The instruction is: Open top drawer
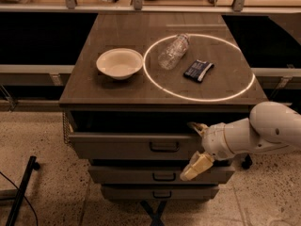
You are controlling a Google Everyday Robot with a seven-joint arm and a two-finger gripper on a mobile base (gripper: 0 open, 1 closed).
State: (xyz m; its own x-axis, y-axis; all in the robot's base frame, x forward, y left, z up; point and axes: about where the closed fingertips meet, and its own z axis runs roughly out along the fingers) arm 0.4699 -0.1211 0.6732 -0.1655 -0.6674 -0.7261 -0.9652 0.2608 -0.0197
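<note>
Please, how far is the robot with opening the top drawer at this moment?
Partly done: the top drawer stands out from the cabinet, a dark gap showing behind its front. In hand: the pincer is at that front, just right of the handle in the picture. Left: the drawer is only a little way out, so more pulling probably remains.

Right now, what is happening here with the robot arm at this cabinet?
A robot arm is working on the cabinet's drawers. Its gripper is at the right end of the top drawer, open, beside the small dark handle and not on it. The top drawer stands partly pulled out. On the cabinet top are a white bowl, a plastic bottle on its side and a dark packet.
</note>
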